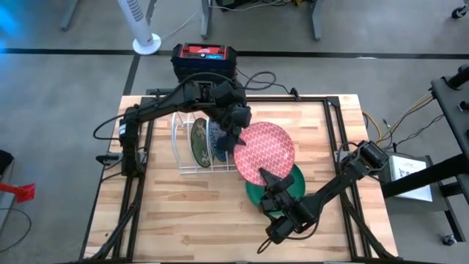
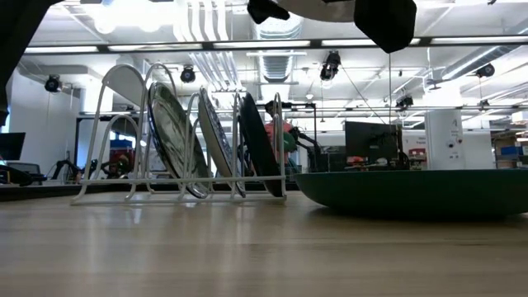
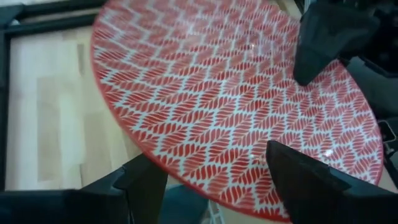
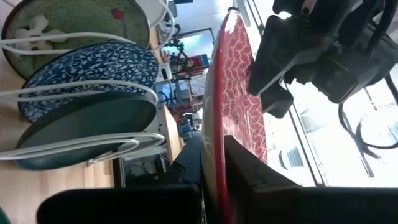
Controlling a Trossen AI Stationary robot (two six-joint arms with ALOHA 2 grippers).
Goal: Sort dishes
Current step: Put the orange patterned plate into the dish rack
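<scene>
A red-patterned plate (image 1: pixel 265 150) hangs in the air between both grippers, above a dark green plate (image 1: pixel 287 192) that lies flat on the table. My right gripper (image 1: pixel 265 178) is shut on the red plate's near rim. My left gripper (image 1: pixel 236 136) is open at the plate's far-left rim, and its two fingers (image 3: pixel 134 180) stand wide apart by that rim. A white wire rack (image 1: pixel 183 143) holds three plates on edge: a greenish one (image 4: pixel 74 22), a blue patterned one (image 4: pixel 87 68) and a dark green one (image 4: pixel 81 124). My right gripper pinches the red plate's near rim (image 4: pixel 214 149) between its two fingers, one on each face. The fingers come roughly level from the table's near right. The plate is lifted clear, roughly level above the green plate. My left gripper: I cannot tell whether its open fingers touch the plate.
The rack stands left of centre, close to the red plate's left rim. The bare wooden tabletop (image 1: pixel 190 213) stretches toward the near left. A black and red box (image 1: pixel 205 59) sits beyond the far edge. Dark rails (image 1: pixel 333 139) frame the table.
</scene>
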